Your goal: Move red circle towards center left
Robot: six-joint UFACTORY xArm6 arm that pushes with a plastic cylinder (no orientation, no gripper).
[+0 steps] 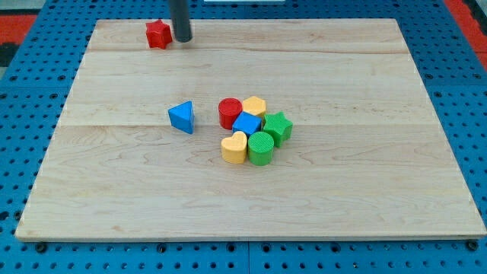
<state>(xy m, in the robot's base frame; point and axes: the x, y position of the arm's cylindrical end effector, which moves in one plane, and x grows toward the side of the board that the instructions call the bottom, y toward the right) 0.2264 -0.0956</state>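
The red circle (229, 113) stands near the board's middle, at the left end of a tight cluster of blocks. My tip (183, 39) is near the view's top left, far up and left of the red circle, just right of a red star-shaped block (158, 33). The cluster also holds a yellow block (254, 106), a blue square block (247, 125), a green star (278, 126), a green circle (261, 148) and a yellow heart (234, 147).
A blue triangle (182, 116) lies alone just left of the red circle. The wooden board (114, 183) sits on a blue pegboard surface (23, 84).
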